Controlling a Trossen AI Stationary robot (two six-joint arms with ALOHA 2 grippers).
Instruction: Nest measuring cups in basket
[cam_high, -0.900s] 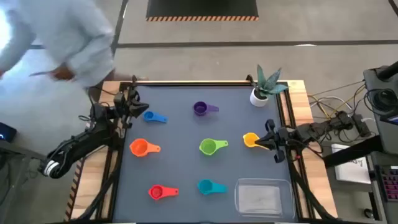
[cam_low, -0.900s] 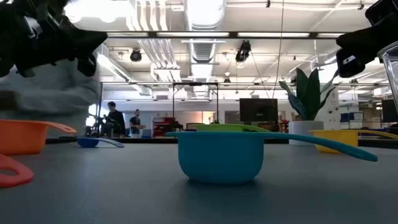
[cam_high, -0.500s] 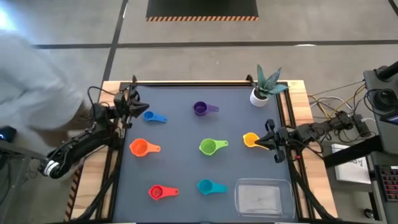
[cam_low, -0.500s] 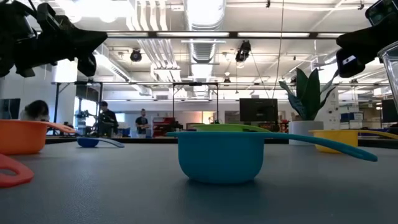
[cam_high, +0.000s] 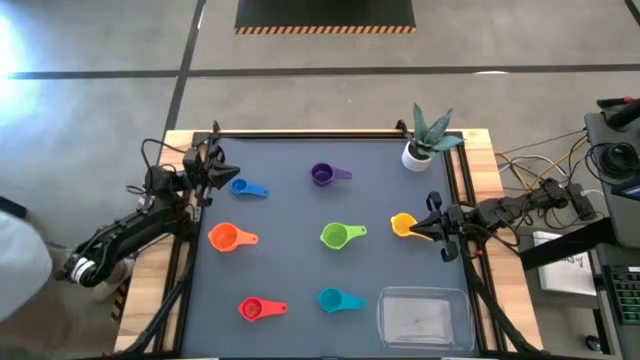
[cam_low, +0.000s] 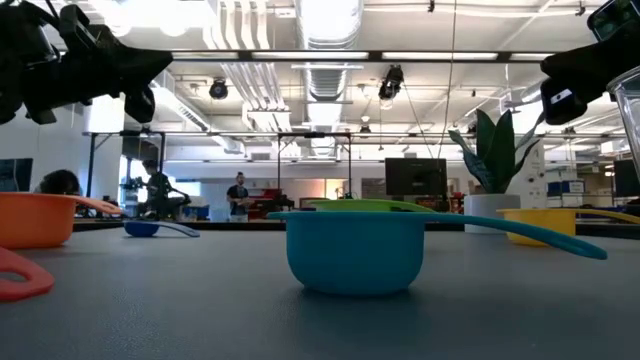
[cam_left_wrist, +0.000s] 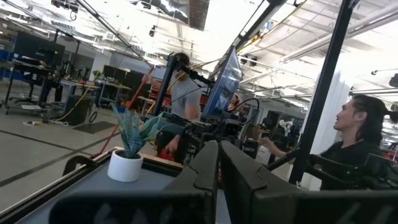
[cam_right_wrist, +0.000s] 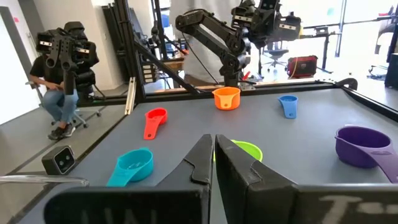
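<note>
- fingers of the right gripper (cam_high: 432, 222) are pressed together and hold nothing; it hangs just beside the yellow cup (cam_high: 402, 224).
- left gripper (cam_high: 212, 167) is pinched closed too, empty, near the blue cup (cam_high: 240, 186).
- trouble could come if closed fingers go down on a cup: they may push it away, not grab it.
- cups sit well apart: purple cup (cam_high: 322, 175), orange cup (cam_high: 223, 237), green cup (cam_high: 334, 236), red cup (cam_high: 251, 309), teal cup (cam_high: 331, 299).
- basket (cam_high: 422, 316) waits with no cup in it, and its clear walls are hard to see, so a cup could hit the rim.

My overhead camera looks straight down on the dark grey table (cam_high: 300, 260). My low one sits at tabletop level, close behind the teal plastic measuring cup (cam_low: 355, 250), shared with my right wrist view.
</note>
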